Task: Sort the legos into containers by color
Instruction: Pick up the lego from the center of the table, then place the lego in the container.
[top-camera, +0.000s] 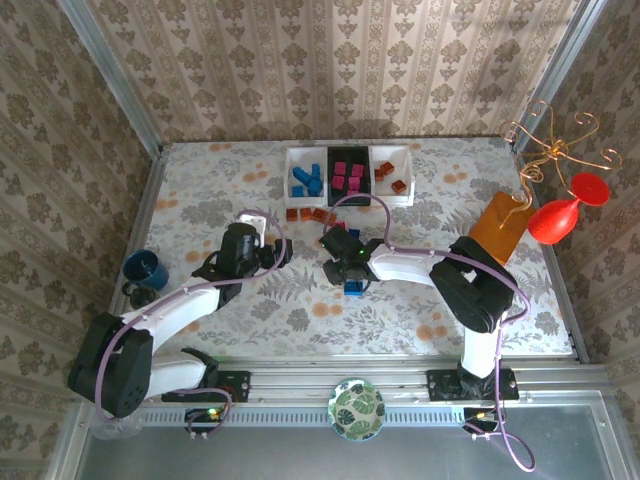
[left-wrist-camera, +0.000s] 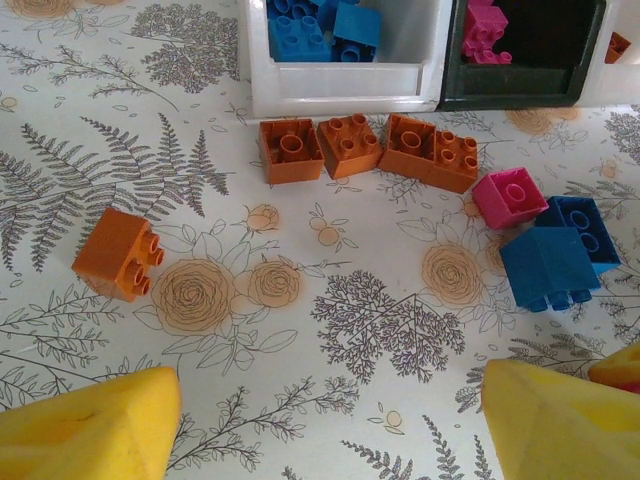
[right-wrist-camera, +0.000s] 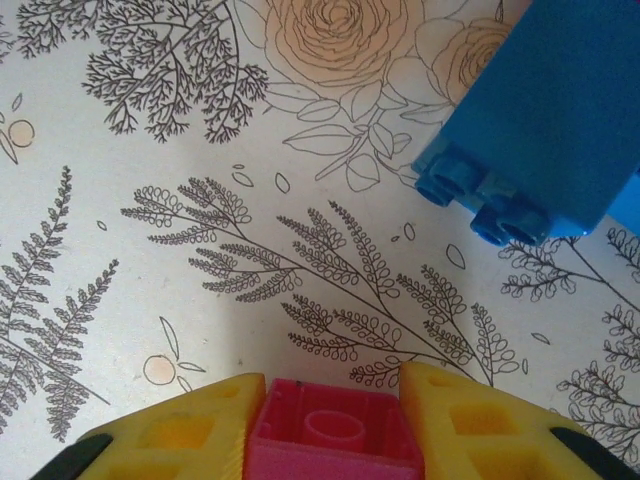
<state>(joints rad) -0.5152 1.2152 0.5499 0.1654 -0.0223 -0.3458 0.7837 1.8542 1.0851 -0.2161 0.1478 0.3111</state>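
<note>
Plainly, the main risk is the pink brick (right-wrist-camera: 325, 440) twisting loose on the way to the black tray (top-camera: 350, 150) if the hold is shallow, or clipping the blue brick (right-wrist-camera: 545, 120) just ahead and to the right. The right gripper (right-wrist-camera: 330, 390) pinches the pink brick, closed only to its width.

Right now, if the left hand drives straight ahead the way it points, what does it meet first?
Left hand: likely the middle orange lego first, just short of the white tray. Depth unclear.

No readable text, label, brand or number anywhere.
</note>
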